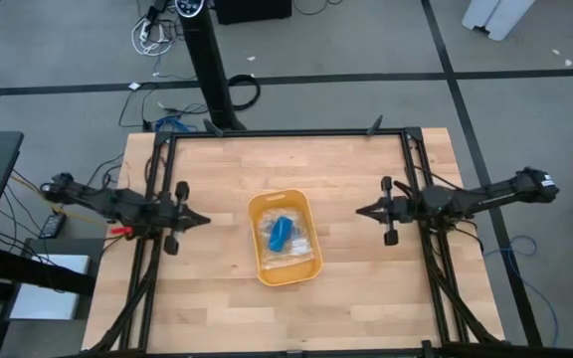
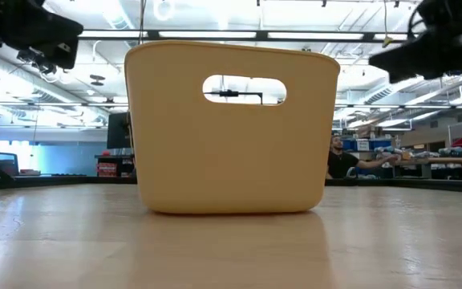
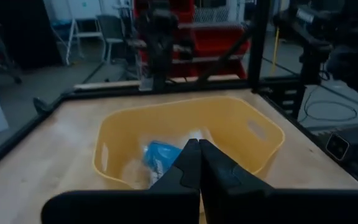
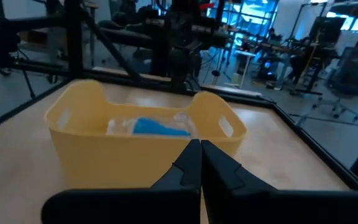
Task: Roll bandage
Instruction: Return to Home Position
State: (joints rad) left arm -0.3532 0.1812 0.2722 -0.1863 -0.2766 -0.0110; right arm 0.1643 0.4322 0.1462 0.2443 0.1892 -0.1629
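A yellow plastic basket [image 1: 307, 217] stands in the middle of the wooden table. Inside it lies the bright blue bandage [image 1: 278, 232], in or beside a clear crinkly plastic bag [image 1: 297, 246]; it also shows in the left wrist view [image 3: 158, 155] and the right wrist view [image 4: 157, 127]. My left gripper [image 1: 205, 220] is shut and empty, left of the basket and above the table. My right gripper [image 1: 359, 210] is shut and empty, right of the basket. Both point toward the basket.
A black frame [image 1: 286, 134] runs along the table's far edge and both sides. Bare wood lies between each gripper and the basket. In the low view the basket [image 2: 231, 128] fills the middle and a person sits in the room behind [image 2: 343, 160].
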